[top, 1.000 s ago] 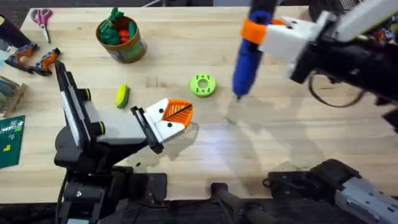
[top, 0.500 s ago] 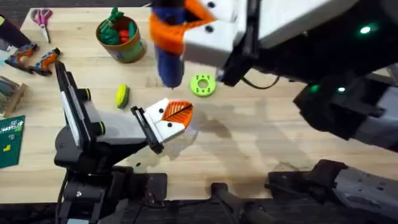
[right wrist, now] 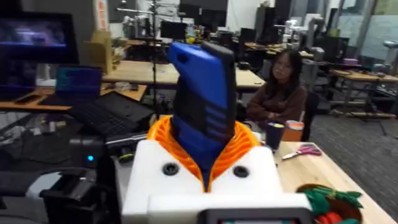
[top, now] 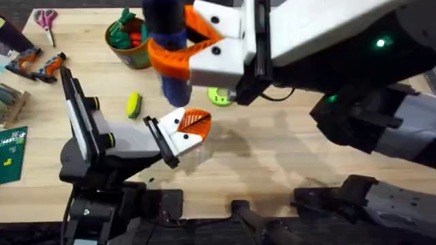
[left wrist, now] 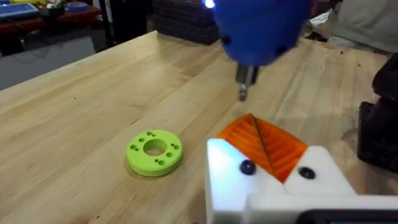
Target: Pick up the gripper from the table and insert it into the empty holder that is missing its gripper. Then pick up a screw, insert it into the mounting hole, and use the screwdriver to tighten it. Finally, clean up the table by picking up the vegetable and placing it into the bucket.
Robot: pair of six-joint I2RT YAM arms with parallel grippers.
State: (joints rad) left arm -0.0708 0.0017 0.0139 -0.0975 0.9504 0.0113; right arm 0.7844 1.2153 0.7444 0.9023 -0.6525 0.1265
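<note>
My right gripper (right wrist: 205,163) is clamped on the screwdriver (right wrist: 204,102), its orange ribbed pads (right wrist: 244,146) pressed against both sides of the blue body, which stands upright between them. Seen from overhead, I hold the screwdriver (top: 170,51) over the middle of the table, its lower end just above my left arm's claw. The left wrist camera shows the thin metal tip (left wrist: 244,87) pointing down, hanging a little above the orange gripper (left wrist: 264,146) and not touching it.

My left gripper (top: 184,133) is held above the table. The orange gripper (top: 194,122) sits on the white holder (top: 178,139); two dark screw heads show on the white face. These jaws are shut.

Just beyond the claw lies the green ring with holes (left wrist: 154,151) flat on the wood. The vegetable (top: 133,104) lies on the table to the left of the claw, apart from it. The bucket (top: 136,46) stands farther back on the left, with red and green toy vegetables (top: 126,30) inside. Scissors (top: 45,20) lie at the far left corner.
</note>
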